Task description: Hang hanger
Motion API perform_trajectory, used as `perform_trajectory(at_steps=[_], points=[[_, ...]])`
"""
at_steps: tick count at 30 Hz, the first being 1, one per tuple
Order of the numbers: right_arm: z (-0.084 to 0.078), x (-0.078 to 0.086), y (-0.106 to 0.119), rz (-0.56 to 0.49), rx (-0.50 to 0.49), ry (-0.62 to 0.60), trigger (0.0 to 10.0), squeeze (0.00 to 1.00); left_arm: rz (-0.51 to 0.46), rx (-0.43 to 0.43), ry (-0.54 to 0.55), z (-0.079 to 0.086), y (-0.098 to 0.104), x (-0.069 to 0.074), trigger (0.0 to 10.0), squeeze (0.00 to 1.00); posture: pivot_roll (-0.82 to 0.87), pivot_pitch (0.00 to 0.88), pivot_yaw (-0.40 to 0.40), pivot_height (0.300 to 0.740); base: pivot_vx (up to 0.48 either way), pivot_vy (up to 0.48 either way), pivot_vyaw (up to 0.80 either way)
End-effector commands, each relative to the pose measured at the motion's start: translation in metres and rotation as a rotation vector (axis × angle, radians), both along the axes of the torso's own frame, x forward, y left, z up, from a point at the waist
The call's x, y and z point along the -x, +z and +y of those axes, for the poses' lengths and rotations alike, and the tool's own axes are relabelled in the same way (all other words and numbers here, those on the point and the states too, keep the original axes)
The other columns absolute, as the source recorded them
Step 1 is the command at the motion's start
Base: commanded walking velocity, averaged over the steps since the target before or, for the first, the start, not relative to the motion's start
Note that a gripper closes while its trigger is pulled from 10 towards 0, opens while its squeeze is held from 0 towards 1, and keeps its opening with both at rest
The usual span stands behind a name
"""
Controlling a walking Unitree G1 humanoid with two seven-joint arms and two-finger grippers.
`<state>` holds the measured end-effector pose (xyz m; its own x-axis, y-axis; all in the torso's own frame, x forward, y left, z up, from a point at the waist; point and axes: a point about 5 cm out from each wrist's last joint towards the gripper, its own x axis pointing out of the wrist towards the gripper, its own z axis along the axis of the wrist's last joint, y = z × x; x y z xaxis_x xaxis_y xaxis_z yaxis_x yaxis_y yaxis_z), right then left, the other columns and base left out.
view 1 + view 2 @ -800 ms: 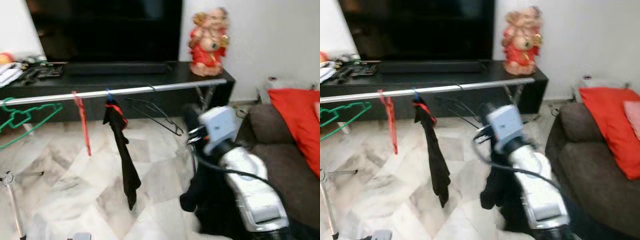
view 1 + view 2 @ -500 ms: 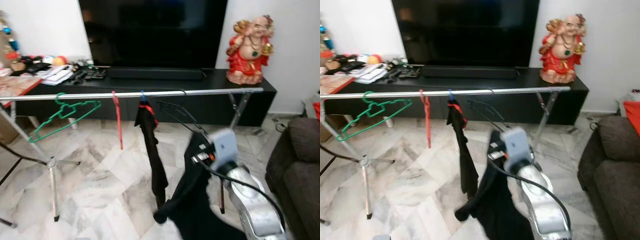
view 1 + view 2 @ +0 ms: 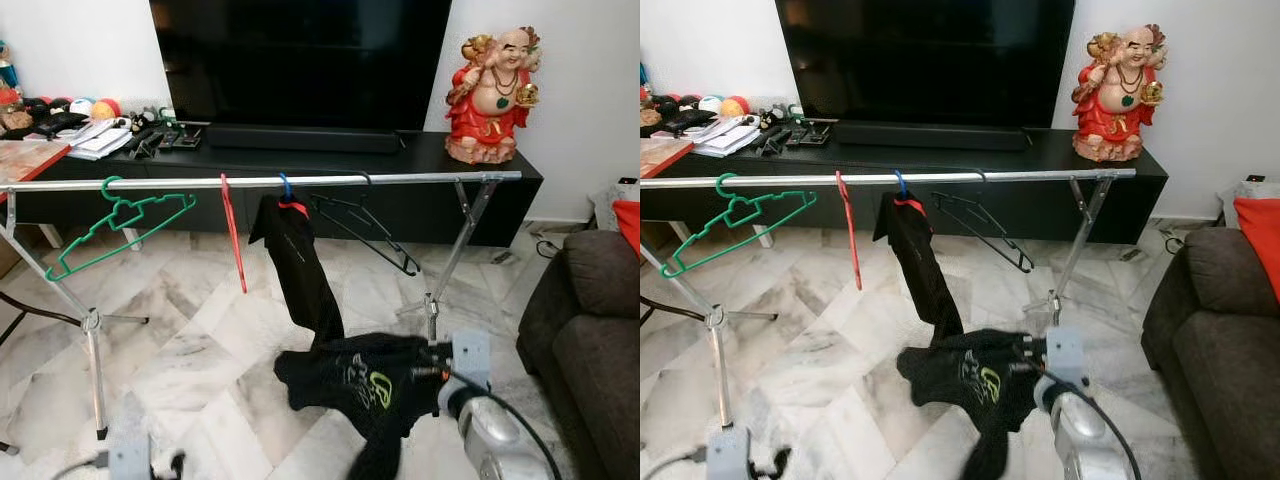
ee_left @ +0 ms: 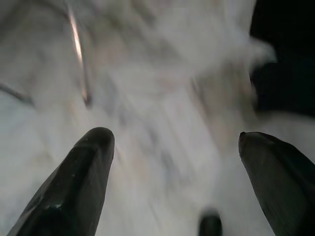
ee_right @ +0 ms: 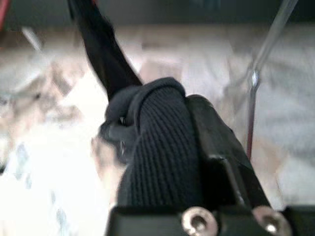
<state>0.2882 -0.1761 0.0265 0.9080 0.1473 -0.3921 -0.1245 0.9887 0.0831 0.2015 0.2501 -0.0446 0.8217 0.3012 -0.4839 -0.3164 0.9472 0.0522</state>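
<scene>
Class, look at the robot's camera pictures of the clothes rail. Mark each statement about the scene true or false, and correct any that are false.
1. A green hanger hangs on the metal rail. True.
2. The right gripper is shut on a black garment. True.
3. The left gripper grips a red hanger. False: its fingers are spread open above the marble floor, holding nothing.
4. The statue on the TV cabinet is blue. False: it is red and gold.
5. A black hanger hangs on the rail. True.
</scene>
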Motion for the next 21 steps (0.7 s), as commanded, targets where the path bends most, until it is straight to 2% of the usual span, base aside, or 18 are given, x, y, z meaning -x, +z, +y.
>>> perform_trajectory(at_steps=[1,2,3,4,5,9,11,17,21], points=[[0.002,-0.007,0.005,-0.035,-0.003,0.018,10.0,0.00,-0.101,-0.036,0.024,0.008,0.014,-0.007,10.0,0.00,-0.01,0.004,0.019,0.740,0.000,0.000,0.00],[0.002,-0.006,0.003,-0.029,-0.005,0.023,10.0,0.00,-0.143,-0.050,0.020,0.009,0.020,-0.010,10.0,0.00,-0.01,0.003,0.019,0.740,0.000,0.000,0.00],[0.002,-0.005,-0.004,-0.005,0.004,0.034,10.0,0.00,-0.235,-0.084,-0.006,0.007,0.036,-0.016,10.0,0.00,0.00,0.002,0.018,0.740,0.000,0.000,0.00],[0.002,-0.005,-0.004,-0.005,0.004,0.034,10.0,0.00,-0.235,-0.084,-0.006,0.007,0.036,-0.016,10.0,0.00,0.00,0.002,0.018,0.740,0.000,0.000,0.00],[0.002,-0.003,-0.011,0.025,0.017,0.038,10.0,0.00,-0.313,-0.113,-0.034,0.001,0.050,-0.021,10.0,0.00,0.00,0.001,0.017,0.740,0.000,0.000,0.00],[-0.001,-0.001,-0.023,0.064,0.026,0.020,10.0,0.00,-0.426,-0.142,-0.079,-0.015,0.073,-0.026,10.0,0.00,0.02,0.000,0.013,0.740,0.000,0.000,0.00],[-0.002,-0.001,-0.022,0.059,0.041,0.022,10.0,0.00,-0.446,-0.146,-0.085,-0.017,0.078,-0.027,10.0,0.00,0.02,0.000,0.014,0.740,0.000,0.000,0.00],[0.001,-0.007,-0.017,0.012,-0.021,0.016,10.0,0.00,-0.521,-0.114,-0.098,-0.030,0.105,-0.039,10.0,0.00,0.01,0.000,0.022,0.740,0.000,0.000,0.00],[0.003,-0.005,-0.020,0.017,0.014,0.053,10.0,0.00,-0.562,-0.165,-0.136,-0.035,0.120,-0.050,10.0,0.00,0.02,0.000,0.025,0.740,0.271,0.000,0.00]])
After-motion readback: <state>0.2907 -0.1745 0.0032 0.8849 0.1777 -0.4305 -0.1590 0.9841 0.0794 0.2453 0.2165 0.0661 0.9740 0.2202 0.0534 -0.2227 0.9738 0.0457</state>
